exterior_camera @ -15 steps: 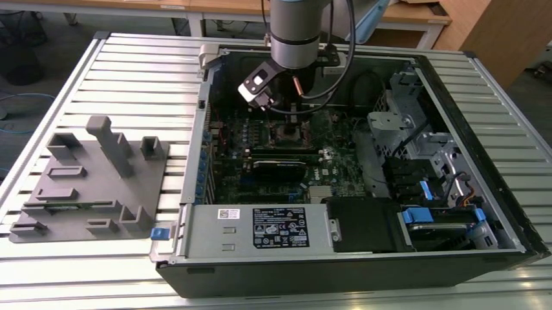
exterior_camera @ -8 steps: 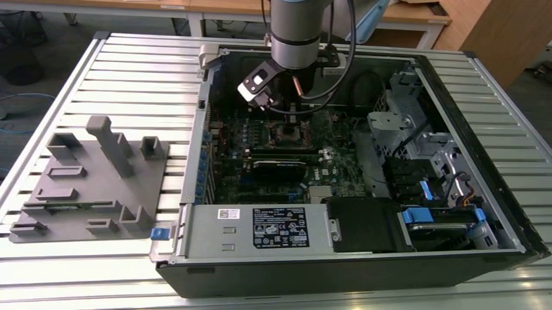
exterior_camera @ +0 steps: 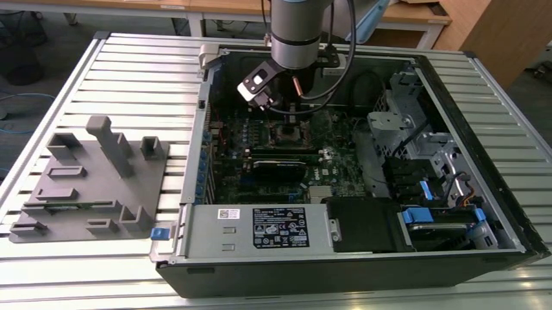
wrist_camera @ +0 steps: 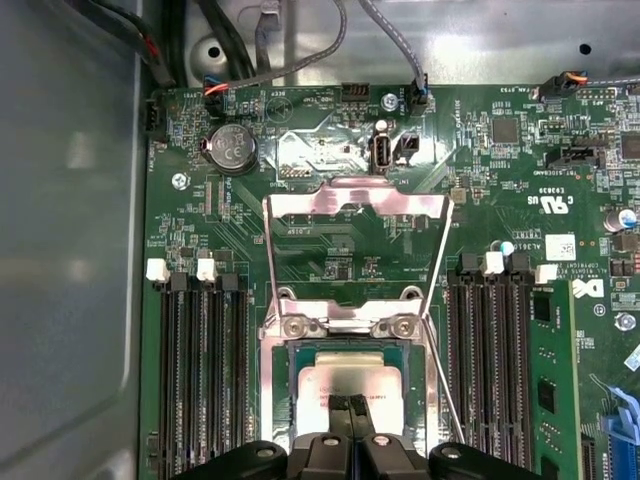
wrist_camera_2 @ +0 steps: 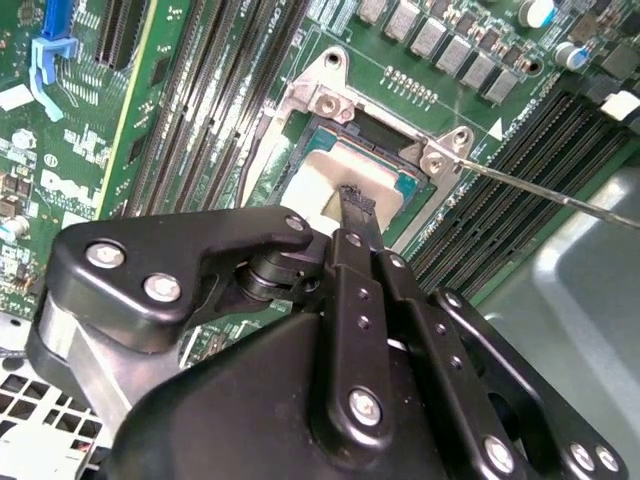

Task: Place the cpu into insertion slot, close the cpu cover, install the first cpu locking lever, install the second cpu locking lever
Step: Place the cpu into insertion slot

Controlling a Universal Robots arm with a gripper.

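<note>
Cpu [wrist_camera: 345, 375] already lies flat in the insertion slot [wrist_camera: 290, 390], so the first step looks done. Inside the open computer case [exterior_camera: 345, 274], on the green motherboard [wrist_camera: 490, 200], the cpu cover [wrist_camera: 355, 200] stands swung up, not yet closed, and a thin locking lever [wrist_camera: 443, 380] is unlatched. Over the chip's top the gripper [wrist_camera: 351, 408] has its fingers pinched narrow, gripping nothing

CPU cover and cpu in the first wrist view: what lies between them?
The metal hinge bracket with its two screws lies between the open cpu cover and the cpu.
</note>
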